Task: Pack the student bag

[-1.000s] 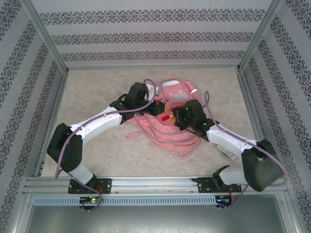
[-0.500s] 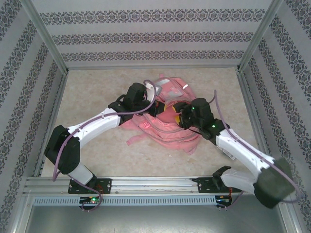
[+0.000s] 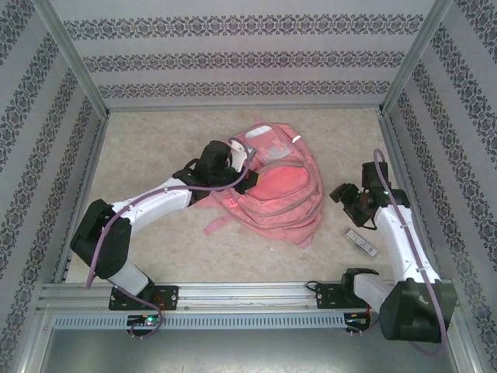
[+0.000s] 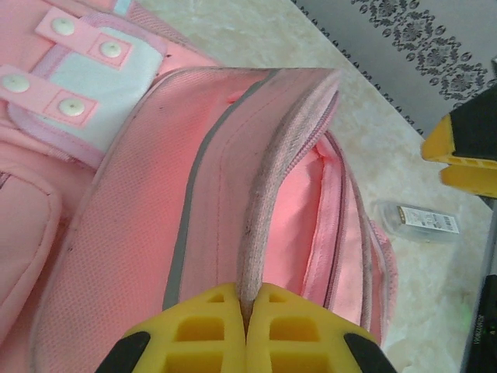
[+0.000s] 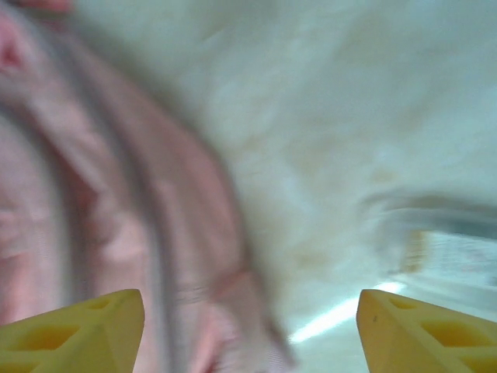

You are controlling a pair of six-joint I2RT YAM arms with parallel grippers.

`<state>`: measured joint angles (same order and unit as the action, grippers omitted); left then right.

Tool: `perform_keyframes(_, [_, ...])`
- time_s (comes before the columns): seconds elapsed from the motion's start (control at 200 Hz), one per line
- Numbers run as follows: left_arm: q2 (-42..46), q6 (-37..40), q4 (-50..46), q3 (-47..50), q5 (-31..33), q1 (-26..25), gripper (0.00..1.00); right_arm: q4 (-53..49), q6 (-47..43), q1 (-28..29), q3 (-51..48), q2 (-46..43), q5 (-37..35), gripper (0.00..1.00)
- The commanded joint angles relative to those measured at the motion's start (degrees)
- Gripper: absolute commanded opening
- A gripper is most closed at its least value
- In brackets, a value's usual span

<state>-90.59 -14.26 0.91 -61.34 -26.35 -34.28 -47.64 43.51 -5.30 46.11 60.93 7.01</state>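
The pink student bag lies in the middle of the table with its pale patch toward the back. My left gripper is shut on the rim of the bag's open zip mouth. In the left wrist view the yellow fingertips pinch that thick pink rim, and the pink lining shows inside the bag. My right gripper hovers open to the right of the bag, apart from it. Its view is blurred, with the bag at the left and the fingers spread wide with nothing between them.
A small clear packet with a printed label lies on the table near the right arm, also seen as the clear packet. Patterned walls and a metal frame close in the table on three sides. Bare tabletop lies left of the bag.
My right gripper has pulled out of the bag's mouth and swung to the right. The red and yellow items seen at the opening are out of sight. The left gripper keeps its hold.
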Motion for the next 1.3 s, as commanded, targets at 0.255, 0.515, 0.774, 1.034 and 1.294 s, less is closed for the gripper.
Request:
perform_keyframes(0.255, [2.52,0.68,2.41,5.92,-1.72,6.49,0.00,-16.20,31.35,-7.20,-9.99,-4.39,-11.00,0.85])
perform_keyframes(0.515, [2.24,0.35,1.75,5.66,-4.09,6.56,0.00,-9.24,37.91,-12.09,-13.85,-6.02,-8.53,0.98])
perform_keyframes(0.774, [2.83,-0.62,2.79,6.16,-4.83,6.60,0.00,3.91,38.96,-17.76,-17.85,2.33,-5.29,0.96])
perform_keyframes(1.034, [3.48,0.16,1.46,5.25,-4.64,6.59,0.00,13.50,36.52,-19.65,-18.85,11.85,-4.15,0.90])
perform_keyframes(1.294, [3.83,-0.77,1.89,5.15,-4.61,6.54,0.00,14.94,31.34,-19.57,-17.46,12.59,-4.76,0.59])
